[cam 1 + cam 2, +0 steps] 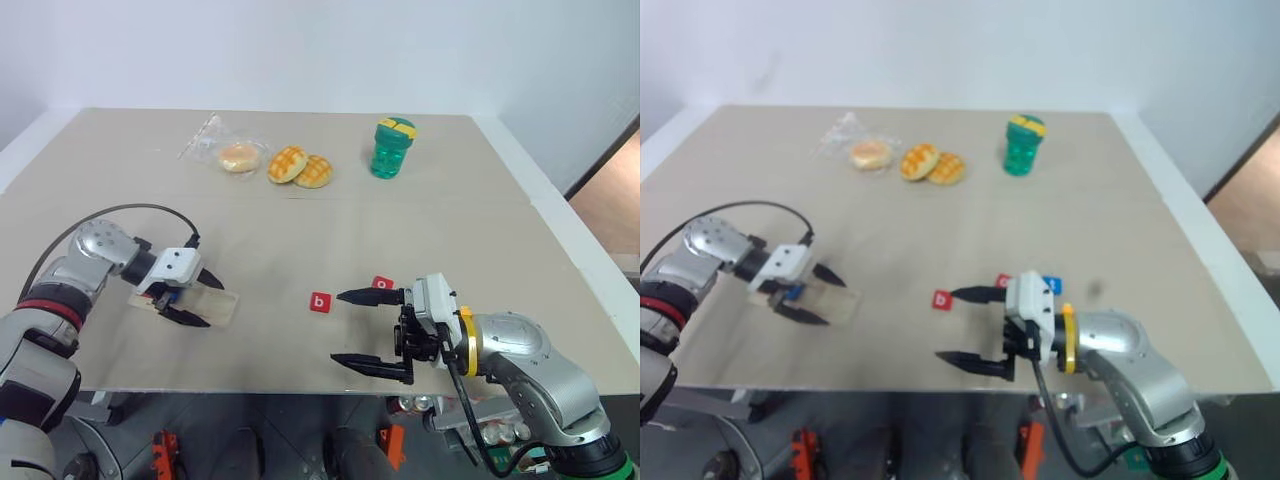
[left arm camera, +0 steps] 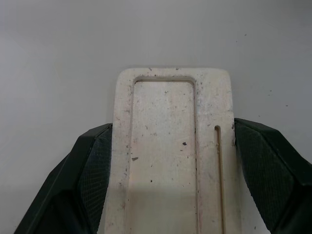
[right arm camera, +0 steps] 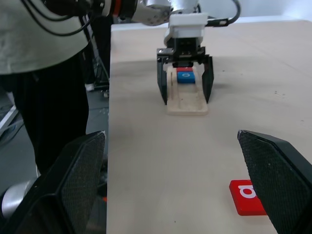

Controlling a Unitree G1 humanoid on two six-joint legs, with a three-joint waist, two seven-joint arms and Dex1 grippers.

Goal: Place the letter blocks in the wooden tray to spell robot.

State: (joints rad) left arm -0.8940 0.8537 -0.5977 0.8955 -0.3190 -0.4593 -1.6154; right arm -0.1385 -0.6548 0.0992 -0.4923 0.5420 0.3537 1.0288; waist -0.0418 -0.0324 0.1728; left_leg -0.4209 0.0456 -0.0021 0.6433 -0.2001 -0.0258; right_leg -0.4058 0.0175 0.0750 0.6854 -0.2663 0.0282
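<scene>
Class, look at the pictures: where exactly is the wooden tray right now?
The wooden tray lies near the table's front edge on the robot's left, clamped between the left gripper's fingers, well left of the red b block.

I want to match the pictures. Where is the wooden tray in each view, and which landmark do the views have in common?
Left eye view: the wooden tray lies at the left near the table's front edge, between the left gripper's fingers.
Right eye view: same spot, at the left.
Left wrist view: centre, its long sides touched by the two black fingers.
Right wrist view: upper middle, a blue block in its slot.
Shared landmark: the left gripper astride the tray.
</scene>
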